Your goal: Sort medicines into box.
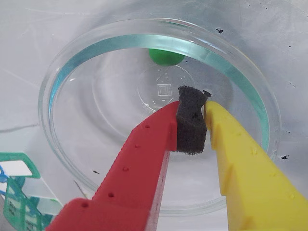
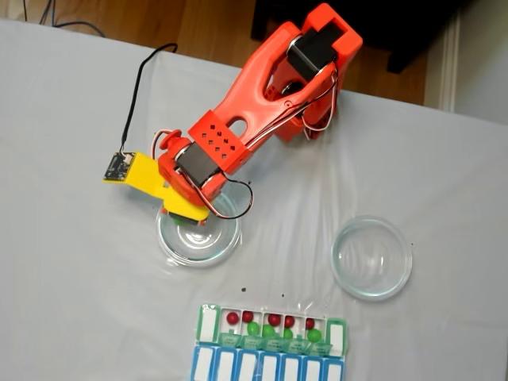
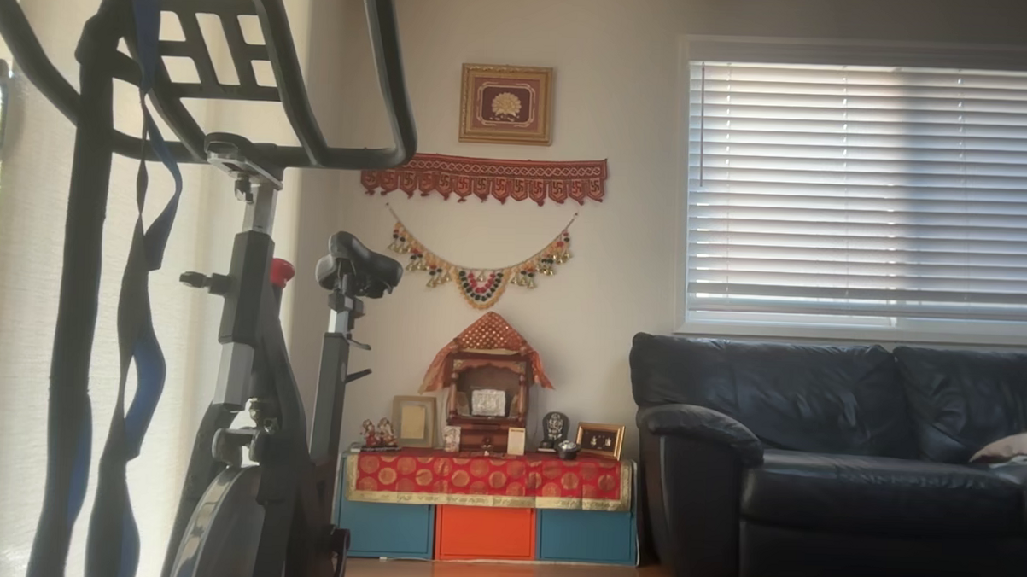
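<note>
One green medicine (image 1: 165, 57) lies against the far wall of a round clear glass dish (image 1: 72, 72), apart from my fingers. My gripper (image 1: 192, 109), with a red and a yellow finger, hangs over the dish's middle, shut with only its own black foam pad between the tips. In the fixed view the gripper (image 2: 187, 219) sits over the left dish (image 2: 226, 242). The box (image 2: 205, 324) lies at the table's near edge, with red medicines (image 2: 232, 317) and green medicines (image 2: 314, 335) in its white compartments. A corner of the box (image 1: 19, 195) shows at the wrist view's lower left.
A second glass dish (image 2: 371, 257) stands to the right on the white table, nothing in it. A blue row of lids (image 2: 266, 367) adjoins the box. The other view looks at a living room with an exercise bike (image 3: 254, 382) and sofa (image 3: 841, 454).
</note>
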### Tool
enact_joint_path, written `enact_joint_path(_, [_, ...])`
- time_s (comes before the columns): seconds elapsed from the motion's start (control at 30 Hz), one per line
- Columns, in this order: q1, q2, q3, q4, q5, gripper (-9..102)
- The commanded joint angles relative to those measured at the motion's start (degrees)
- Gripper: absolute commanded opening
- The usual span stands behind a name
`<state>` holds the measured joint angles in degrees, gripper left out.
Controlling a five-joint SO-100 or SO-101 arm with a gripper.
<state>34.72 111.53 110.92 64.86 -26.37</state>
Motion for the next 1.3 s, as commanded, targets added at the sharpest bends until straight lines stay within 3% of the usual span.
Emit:
enact_joint_path(0.0, [0.62,1.32,-2.64,-1.41,0.09,2])
enact_joint_path(0.47, [2.02,0.35,-3.34,-2.20,-0.62,16])
enact_joint_path(1.27, [2.99,-1.41,0.62,-4.75,2.55,22])
